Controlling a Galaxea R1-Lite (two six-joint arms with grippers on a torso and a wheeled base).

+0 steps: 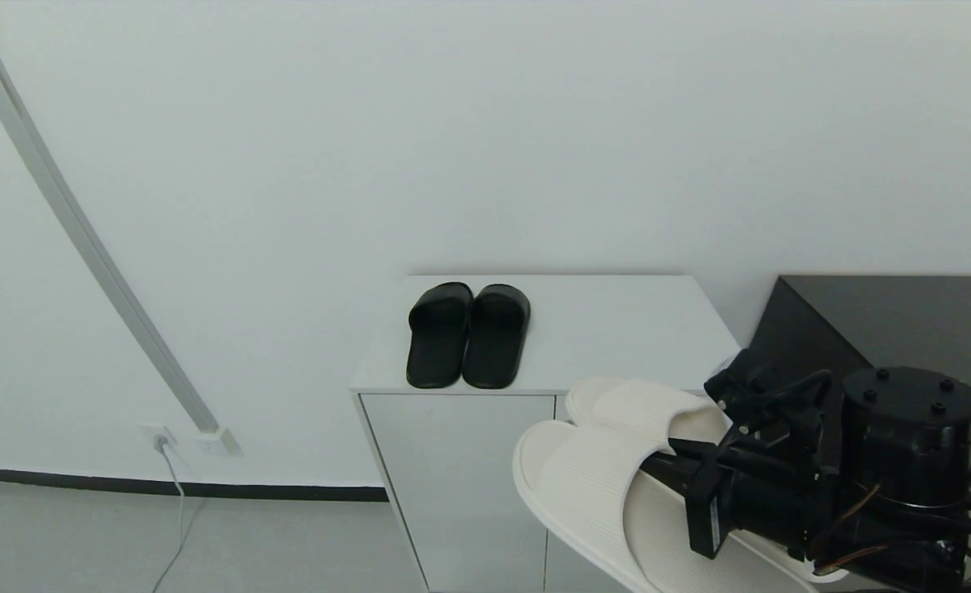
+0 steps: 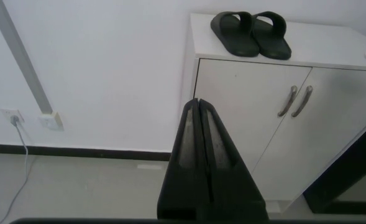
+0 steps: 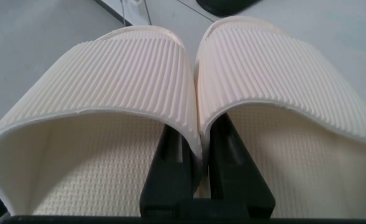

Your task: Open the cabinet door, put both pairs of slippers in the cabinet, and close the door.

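Ribbed cream slippers [image 3: 139, 74]; smooth black slippers [image 1: 444, 333].

Left end effector [image 2: 198, 106] closed, right [image 3: 198, 155] clamped.

A white two-door cabinet [image 1: 452, 461] stands with both doors shut. A pair of black rubber slide slippers [image 1: 467, 333] lies side by side on its top, toes toward the wall. A pair of cream ribbed slippers [image 1: 609, 469] hangs before the right door, pinched together by the right end effector [image 3: 200, 162].
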